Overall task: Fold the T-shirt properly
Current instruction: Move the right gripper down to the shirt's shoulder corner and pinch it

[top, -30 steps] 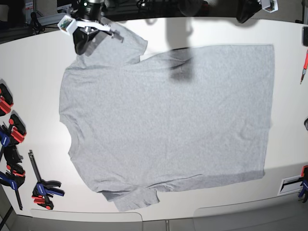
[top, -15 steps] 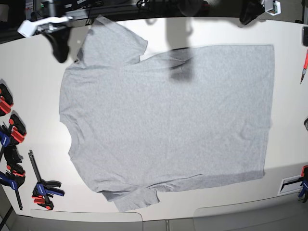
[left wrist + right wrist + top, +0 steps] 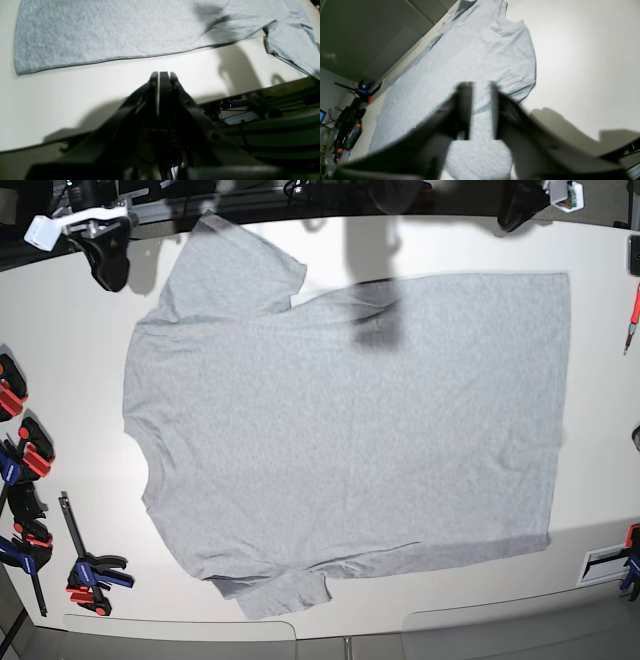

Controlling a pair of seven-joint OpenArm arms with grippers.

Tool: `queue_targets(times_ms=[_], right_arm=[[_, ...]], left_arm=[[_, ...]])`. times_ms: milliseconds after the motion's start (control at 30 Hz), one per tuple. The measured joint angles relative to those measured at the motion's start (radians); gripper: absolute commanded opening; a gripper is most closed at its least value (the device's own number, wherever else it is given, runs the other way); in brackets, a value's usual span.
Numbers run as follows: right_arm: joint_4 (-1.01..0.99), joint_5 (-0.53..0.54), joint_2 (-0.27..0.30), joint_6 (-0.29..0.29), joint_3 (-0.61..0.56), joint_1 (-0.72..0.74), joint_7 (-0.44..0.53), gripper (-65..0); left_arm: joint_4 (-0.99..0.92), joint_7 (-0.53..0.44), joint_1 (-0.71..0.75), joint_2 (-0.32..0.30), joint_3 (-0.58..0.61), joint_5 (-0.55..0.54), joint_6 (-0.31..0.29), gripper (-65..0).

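Looking over the white surface (image 3: 600,380), I see it fills nearly the whole base view, with dark room and rigging beyond its far edge and a row of red, blue and black clamps (image 3: 30,510) down one side. Spread flat across most of it, plain side up, lies the T-shirt (image 3: 350,430), its hem toward one end and its sleeves toward the other; nothing is folded yet. I judge the cloth light, limp and prone to wrinkling, so I would pinch it at a sleeve seam or a hem corner and lift slowly so the fabric trails flat. My right pincer (image 3: 481,110) hovers above the cloth near one sleeve, its fingers slightly apart with nothing between them, though the wrist view is blurred. My left pincer (image 3: 161,75) sits over bare surface just beside the shirt's long side edge, fingers pressed together and holding nothing.
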Motion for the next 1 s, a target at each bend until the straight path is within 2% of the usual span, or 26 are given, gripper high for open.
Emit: queue_targets(times_ms=[67, 167, 333, 500, 733, 833, 1000], right_arm=[[0.000, 0.002, -0.011, -0.011, 0.000, 0.013, -0.032, -36.5], [-0.006, 0.005, -0.027, -0.068, 0.000, 0.030, -0.087, -36.4], [-0.140, 0.018, -0.029, -0.072, 0.000, 0.083, -0.093, -36.4], [-0.329, 0.098, -0.018, -0.061, 0.000, 0.140, -0.141, -34.5], [-0.453, 0.111, -0.018, -0.051, -0.003, 0.208, -0.153, -34.0], [-0.475, 0.125, -0.014, -0.050, -0.045, 0.215, -0.137, -34.0], [-0.480, 0.079, -0.013, -0.053, -0.177, 0.216, -0.123, -34.0]], left_arm=[[0.000, 0.000, 0.000, 0.000, 0.000, 0.000, 0.000, -65.0], [0.000, 0.000, 0.000, 0.000, 0.000, 0.000, 0.000, -65.0], [0.000, 0.000, 0.000, -0.001, 0.000, 0.000, 0.000, -65.0], [0.000, 0.000, 0.000, -0.001, 0.000, 0.000, 0.000, -65.0], [0.000, 0.000, 0.000, -0.001, 0.000, 0.000, 0.000, -65.0], [0.000, 0.000, 0.000, 0.000, 0.000, 0.000, 0.000, -65.0], [0.000, 0.000, 0.000, 0.000, 0.000, 0.000, 0.000, -65.0]])
